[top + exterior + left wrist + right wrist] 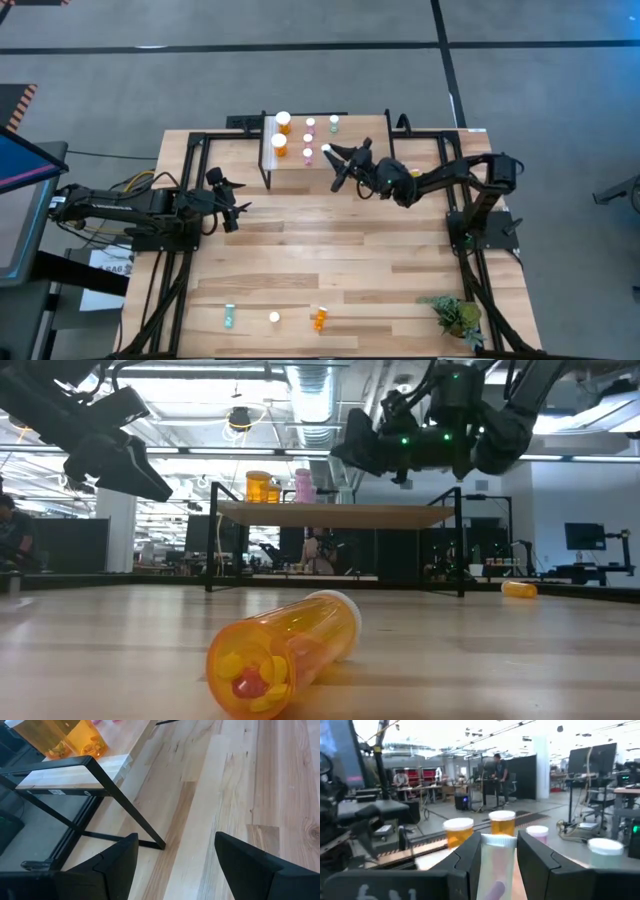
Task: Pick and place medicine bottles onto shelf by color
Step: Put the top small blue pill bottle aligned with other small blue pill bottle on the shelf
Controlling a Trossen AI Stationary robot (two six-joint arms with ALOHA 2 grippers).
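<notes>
Right gripper [327, 152], over the right part of the shelf [345, 182] near the desk's far edge, clamps an upright green bottle [496, 865] between its fingers, long axis vertical, cap up. Left gripper [243, 196], jaws apart and empty, hovers off the shelf's left end. An orange bottle [319, 320] lies toppled near the desk's near edge.

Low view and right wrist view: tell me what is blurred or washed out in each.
Low view: the lying orange bottle up close is soft, and ceiling lights glare. Right wrist view: the green bottle in the right pincer is blurred by closeness; the room's ceiling is washed out white.
</notes>
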